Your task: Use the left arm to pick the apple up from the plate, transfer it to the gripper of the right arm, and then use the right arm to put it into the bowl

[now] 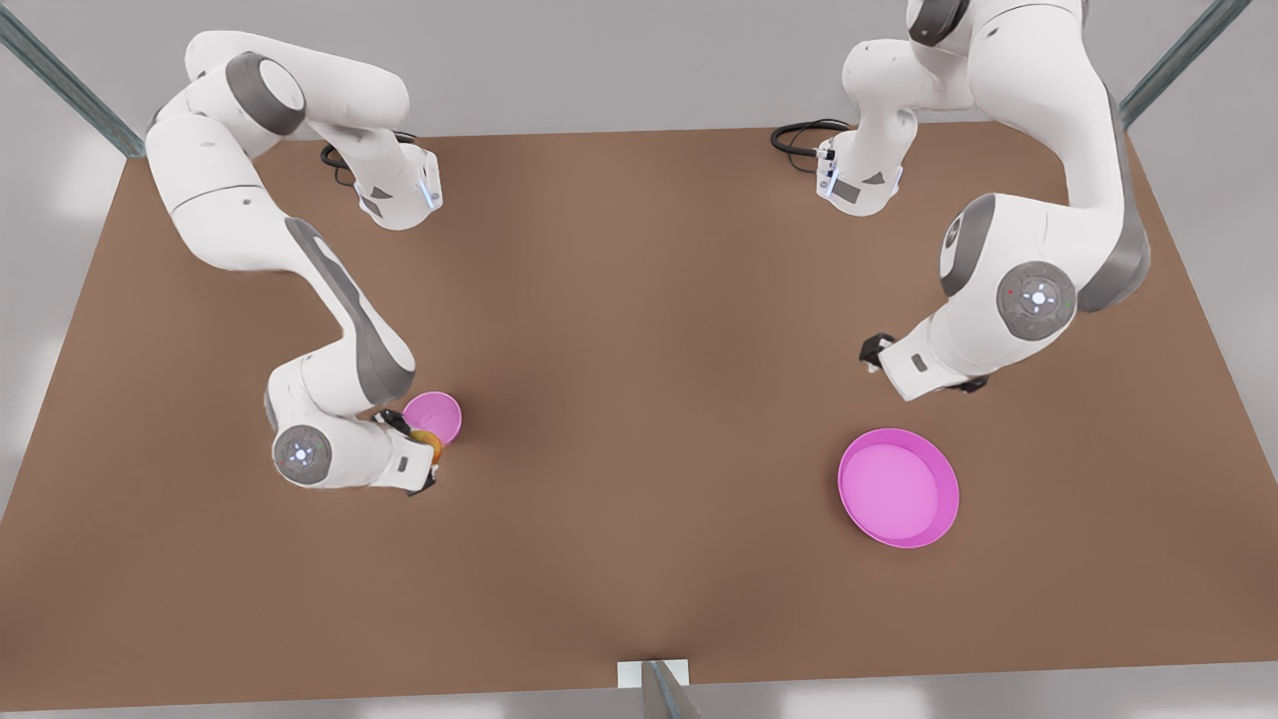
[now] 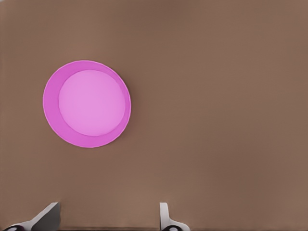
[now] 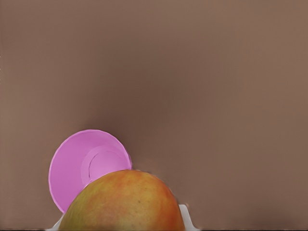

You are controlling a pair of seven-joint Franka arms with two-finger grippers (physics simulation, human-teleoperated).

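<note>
Your desk [image 1: 639, 399] fills most of the front view. At the front view's right, the left arm [image 1: 1038, 290] waits in the upper right of the frame. Its left pincer [image 2: 108, 219] hangs above bare desk with its white fingertips [image 2: 166, 216] spread wide and nothing between them. The plate [image 1: 898, 488] sits in the lower right of the front view, near that arm and holding nothing.

At the front view's left, the right arm [image 1: 329, 399] reaches down to left of centre. Its right pincer [image 1: 421, 451] is clamped on the apple [image 3: 126, 202], which sits low in the right wrist frame and partly covers the bowl's rim. The bowl [image 1: 433, 416] lies just beside the pincer in the front view, and nothing rests inside it.

You look to be at the placing step, I judge. The apple seems off the bowl's centre, over its near rim, so carry it further over the hollow first. Then lower it close to the floor of the bowl before you let go, lest it bounce or roll out
</note>
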